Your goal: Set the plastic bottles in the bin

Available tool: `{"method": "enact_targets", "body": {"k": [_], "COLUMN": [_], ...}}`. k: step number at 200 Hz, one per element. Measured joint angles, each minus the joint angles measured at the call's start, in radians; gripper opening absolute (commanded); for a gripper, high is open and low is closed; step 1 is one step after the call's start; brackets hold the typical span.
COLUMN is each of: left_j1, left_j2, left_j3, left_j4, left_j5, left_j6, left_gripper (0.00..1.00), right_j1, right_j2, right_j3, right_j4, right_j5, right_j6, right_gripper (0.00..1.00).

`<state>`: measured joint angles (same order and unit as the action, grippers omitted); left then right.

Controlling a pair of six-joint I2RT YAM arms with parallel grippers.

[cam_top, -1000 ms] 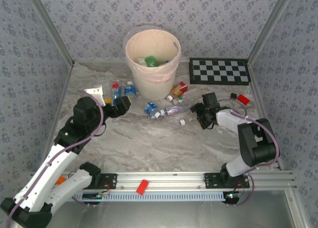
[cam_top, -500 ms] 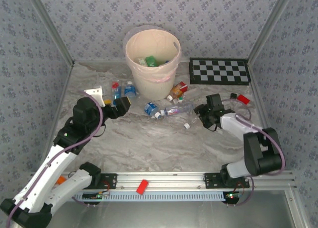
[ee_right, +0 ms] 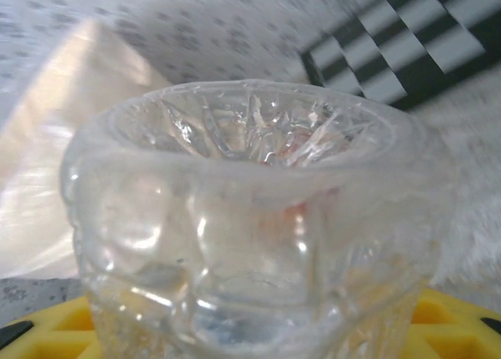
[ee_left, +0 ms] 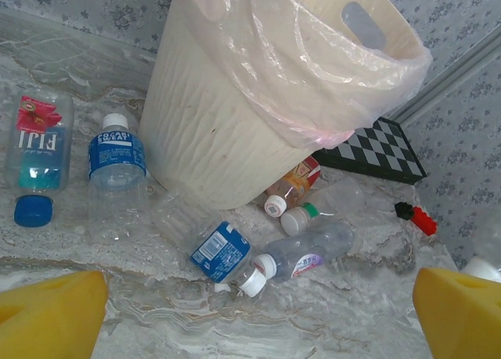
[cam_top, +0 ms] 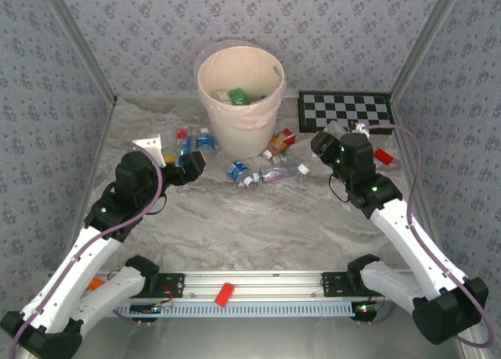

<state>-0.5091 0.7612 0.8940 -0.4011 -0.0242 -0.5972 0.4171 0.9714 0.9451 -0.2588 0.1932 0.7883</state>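
The bin (cam_top: pixel 235 132) stands at the back centre with a green bottle (cam_top: pixel 237 97) inside. Several plastic bottles lie around its foot: a blue-labelled one (cam_top: pixel 237 170), a clear one (cam_top: pixel 274 174), a brown-orange one (cam_top: pixel 279 143), and two by the left side (cam_top: pixel 205 140). My left gripper (cam_top: pixel 192 165) hovers open left of them; in its wrist view the bin (ee_left: pixel 227 124), the blue-labelled bottle (ee_left: pixel 223 253) and the clear one (ee_left: pixel 309 249) lie ahead of the left gripper (ee_left: pixel 258 312). My right gripper (cam_top: pixel 329 144) is raised right of the bin, shut on a clear crushed bottle (ee_right: pixel 250 218).
A checkerboard (cam_top: pixel 346 113) lies at the back right, with a small red block (cam_top: pixel 382 156) in front of it. A white piece (cam_top: pixel 149 146) sits by the left gripper. Patterned walls close the left, back and right sides. A red block (cam_top: pixel 225 294) rests on the front rail.
The right gripper closed on the clear bottle on the table and lifted it straight up. The left arm has stayed still.
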Motion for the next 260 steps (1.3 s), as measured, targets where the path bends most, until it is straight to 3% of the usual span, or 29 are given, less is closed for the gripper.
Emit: {"method": "enact_targets", "body": {"k": [32, 94, 186, 228, 260], "left_j1": [0.000, 0.000, 0.000, 0.000, 0.000], "left_j2": [-0.004, -0.083, -0.222, -0.258, -0.280], "left_j3": [0.001, 0.001, -0.003, -0.018, -0.029], "left_j4": [-0.016, -0.074, -0.167, -0.205, -0.227], "left_j5": [-0.006, -0.018, -0.037, -0.046, -0.053], "left_j6": [-0.003, -0.022, -0.037, -0.041, -0.042], "left_gripper": [1.00, 1.00, 1.00, 1.00, 1.00], "right_j1": [0.072, 0.221, 0.227, 0.227, 0.227], "right_j2": [0.064, 0.359, 0.841, 1.063, 1.163], "right_j3": [0.149, 0.503, 1.003, 1.290, 1.394], "right_j4": [0.054, 0.174, 0.226, 0.157, 0.120], "right_j5": [0.034, 0.084, 0.183, 0.199, 0.205], "right_j6": [-0.141, -0.356, -0.565, -0.647, -0.684], "right_gripper": [0.57, 0.58, 0.59, 0.59, 0.59]}}
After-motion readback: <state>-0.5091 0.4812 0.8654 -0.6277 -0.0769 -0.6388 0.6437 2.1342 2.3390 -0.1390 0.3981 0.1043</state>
